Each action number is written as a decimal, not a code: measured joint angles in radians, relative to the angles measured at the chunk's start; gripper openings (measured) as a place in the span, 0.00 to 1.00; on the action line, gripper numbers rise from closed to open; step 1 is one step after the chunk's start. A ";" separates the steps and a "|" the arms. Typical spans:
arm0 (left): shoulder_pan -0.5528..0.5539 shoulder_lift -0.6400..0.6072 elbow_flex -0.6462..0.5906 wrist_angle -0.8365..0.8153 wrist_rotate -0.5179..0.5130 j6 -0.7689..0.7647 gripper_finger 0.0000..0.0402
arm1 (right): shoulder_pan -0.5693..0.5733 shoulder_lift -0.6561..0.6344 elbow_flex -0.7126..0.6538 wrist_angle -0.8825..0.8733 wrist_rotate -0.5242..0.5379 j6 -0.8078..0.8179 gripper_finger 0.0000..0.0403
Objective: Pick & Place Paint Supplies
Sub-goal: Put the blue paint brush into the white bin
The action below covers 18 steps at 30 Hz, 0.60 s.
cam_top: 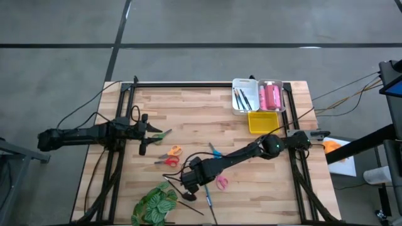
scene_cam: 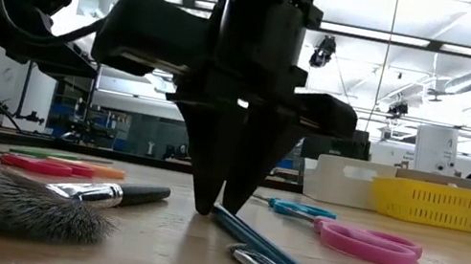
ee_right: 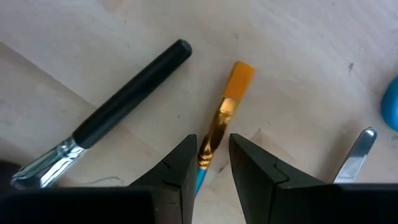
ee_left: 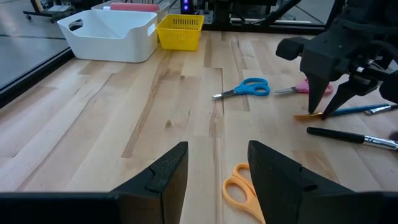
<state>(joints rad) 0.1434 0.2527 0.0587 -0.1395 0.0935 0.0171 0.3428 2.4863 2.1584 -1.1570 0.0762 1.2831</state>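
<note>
My right gripper [ee_right: 213,158] points straight down over the near middle of the table [cam_top: 188,100], open by a narrow gap. Its fingertips stand on either side of a blue-handled brush [scene_cam: 281,257], at the gold ferrule [ee_right: 217,124] just behind the orange bristles [ee_right: 239,78], close to the tabletop. I cannot see them touching it. The brush lies flat on the wood. A black-handled brush [ee_right: 137,93] lies beside it. My left gripper [ee_left: 217,168] waits open at the table's left side, above green scissors.
Blue scissors [cam_top: 215,150], pink scissors [scene_cam: 371,243], red scissors [cam_top: 168,161] and orange scissors lie around. A leafy plant [cam_top: 154,204] sits at the near edge. At the far right stand a white bin [cam_top: 245,94] with brushes, a bin with pink tubes [cam_top: 271,95] and a yellow basket [cam_top: 262,121].
</note>
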 joint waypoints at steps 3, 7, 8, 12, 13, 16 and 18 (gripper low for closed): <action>0.000 0.000 0.000 0.000 0.000 0.000 0.42 | 0.000 -0.004 -0.020 0.023 -0.008 0.000 0.23; 0.000 0.000 0.000 0.000 0.000 0.000 0.42 | -0.001 -0.006 -0.033 0.038 -0.026 -0.003 0.23; 0.000 0.000 0.000 0.000 0.000 0.000 0.42 | -0.001 -0.006 -0.033 0.038 -0.025 -0.004 0.23; 0.000 0.000 0.000 0.000 0.000 0.000 0.42 | -0.001 -0.006 -0.033 0.040 -0.026 -0.006 0.23; 0.000 0.000 0.000 0.000 0.000 0.000 0.42 | -0.001 -0.006 -0.034 0.040 -0.026 -0.006 0.23; 0.000 0.000 0.000 0.000 0.000 0.000 0.42 | -0.001 -0.006 -0.034 0.041 -0.027 -0.006 0.23; 0.000 0.000 0.000 0.000 0.000 0.000 0.42 | -0.001 -0.006 -0.034 0.041 -0.028 -0.006 0.23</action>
<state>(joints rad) 0.1434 0.2526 0.0589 -0.1398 0.0933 0.0172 0.3420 2.4805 2.1242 -1.1160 0.0486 1.2766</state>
